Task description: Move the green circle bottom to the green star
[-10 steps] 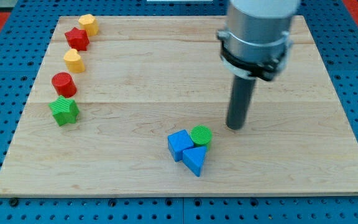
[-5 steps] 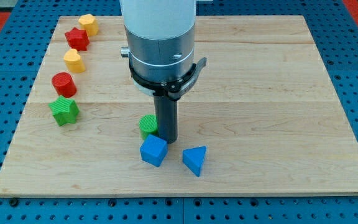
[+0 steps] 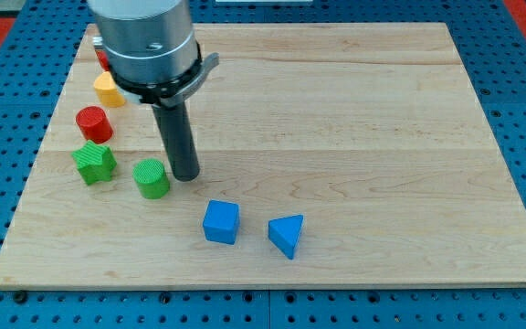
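Observation:
The green circle, a short cylinder, stands on the wooden board at the view's lower left. The green star sits just to its left, a small gap apart. My tip is on the board right beside the green circle, on its right side, touching or nearly touching it.
A red cylinder and a yellow block line up above the green star; a red block behind the arm is mostly hidden. A blue cube and a blue triangle lie to the lower right of my tip.
My tip swept left across the board, pushing the green circle away from the blue blocks to just right of the green star. The blue cube shifted left.

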Controlling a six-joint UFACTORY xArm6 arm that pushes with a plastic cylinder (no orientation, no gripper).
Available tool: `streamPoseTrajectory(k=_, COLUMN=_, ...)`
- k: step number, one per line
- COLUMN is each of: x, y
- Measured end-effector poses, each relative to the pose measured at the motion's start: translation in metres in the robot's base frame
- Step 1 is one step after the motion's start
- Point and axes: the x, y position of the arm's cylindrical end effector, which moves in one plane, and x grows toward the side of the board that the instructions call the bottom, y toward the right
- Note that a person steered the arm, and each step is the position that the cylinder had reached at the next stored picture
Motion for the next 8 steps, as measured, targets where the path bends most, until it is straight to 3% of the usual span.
streamPoseTrajectory(k=2, x=0.023, y=0.0)
streamPoseTrajectory(k=3, x=-0.006, y=0.006)
streamPoseTrajectory(k=4, x=-0.002, y=-0.037)
streamPoseTrajectory(k=5, x=0.018, y=-0.077)
streamPoseTrajectory(k=7, x=0.055, y=-0.059)
streamPoseTrajectory(k=8, x=0.055, y=-0.078)
